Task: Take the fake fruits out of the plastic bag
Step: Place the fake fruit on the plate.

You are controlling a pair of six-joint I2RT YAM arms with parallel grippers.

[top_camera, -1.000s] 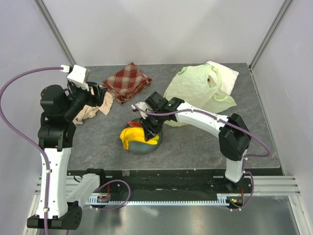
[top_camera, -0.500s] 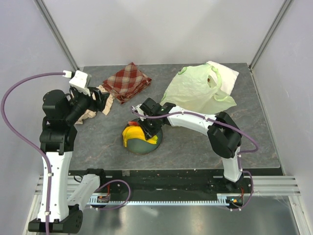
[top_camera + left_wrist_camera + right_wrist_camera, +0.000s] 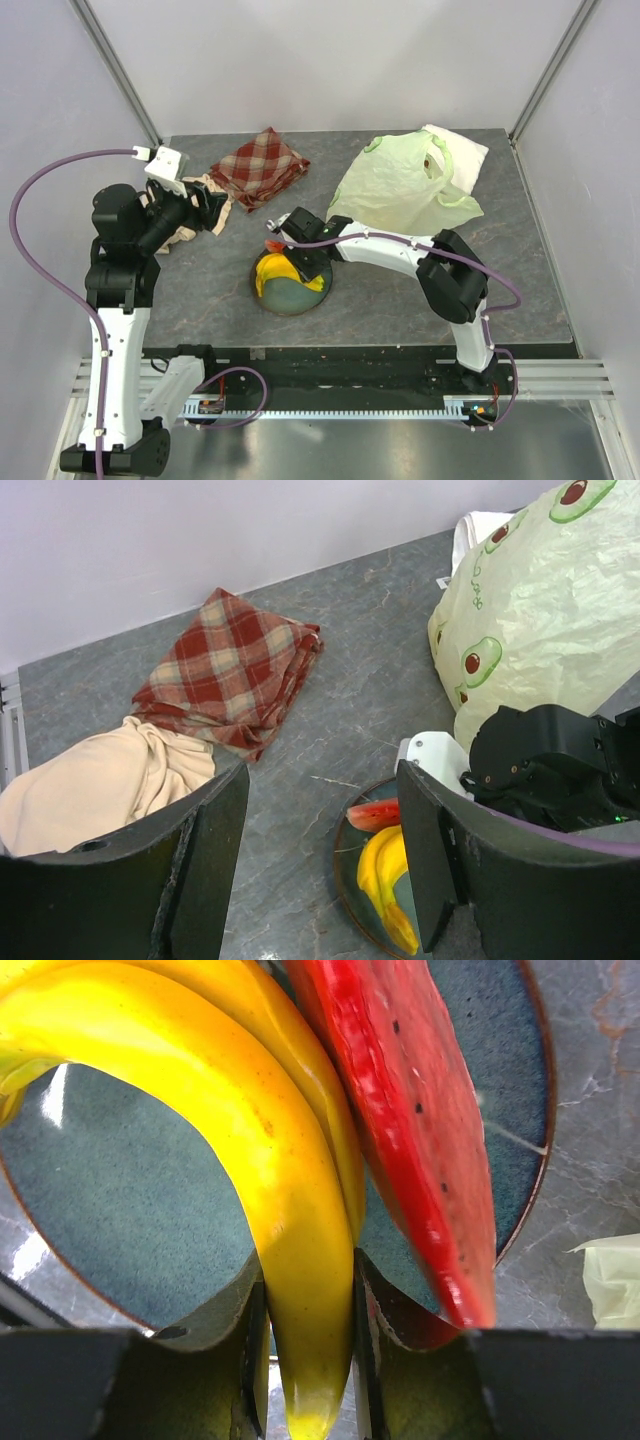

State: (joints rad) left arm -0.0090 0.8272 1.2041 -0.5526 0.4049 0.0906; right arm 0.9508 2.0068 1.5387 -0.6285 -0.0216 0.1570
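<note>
Lower now, the right gripper has set the glossy yellow plastic banana bunch on the round dark teal plate, still pinching one end, beside the red plastic watermelon slice. A careless pull-back could shove that slice off the plate. The right wrist view shows the pinch most clearly. The overhead view shows the crinkly pale green plastic bag beyond the plate. The left gripper is spread and empty.
</note>
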